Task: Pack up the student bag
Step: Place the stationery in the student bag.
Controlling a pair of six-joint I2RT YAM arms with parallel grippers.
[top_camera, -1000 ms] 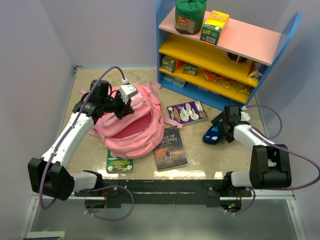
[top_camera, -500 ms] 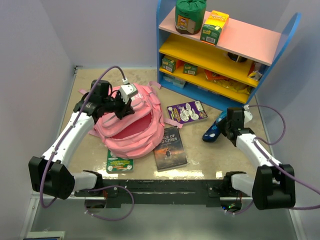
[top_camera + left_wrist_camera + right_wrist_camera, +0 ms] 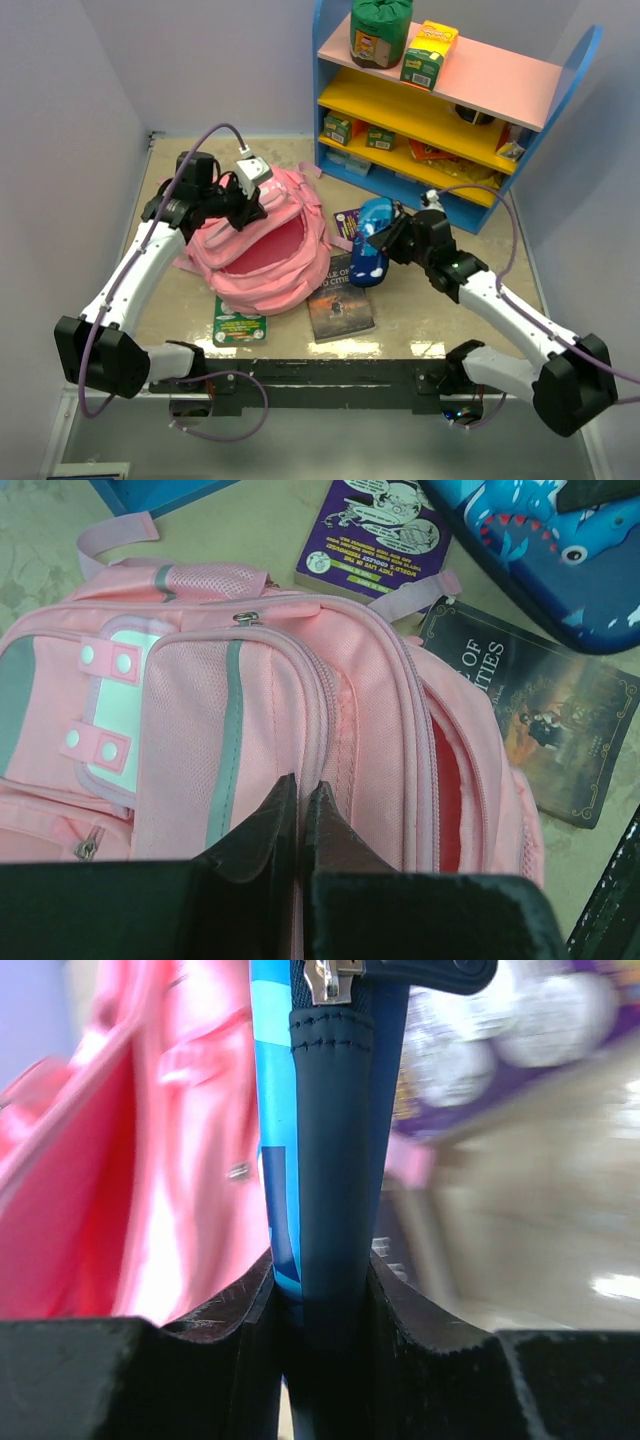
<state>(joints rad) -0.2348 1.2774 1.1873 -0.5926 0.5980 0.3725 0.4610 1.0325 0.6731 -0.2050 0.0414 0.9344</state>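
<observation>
- The student bag [image 3: 262, 250] lies on the table, its mouth gaping.
- The left gripper [image 3: 300, 798] is pinched tight on the bag's top fabric, seemingly to hold the mouth open.
- The right gripper [image 3: 320, 1280] is clamped on the blue pencil case [image 3: 370, 252], held aloft just right of the bag, presumably for loading.
- The dark book [image 3: 340, 295] lies just beside the bag's right edge; its cover reads "OF" and "TIES", the rest hidden.
- The purple booklet [image 3: 375, 530] lies beyond the bag, its print too small to read.
</observation>
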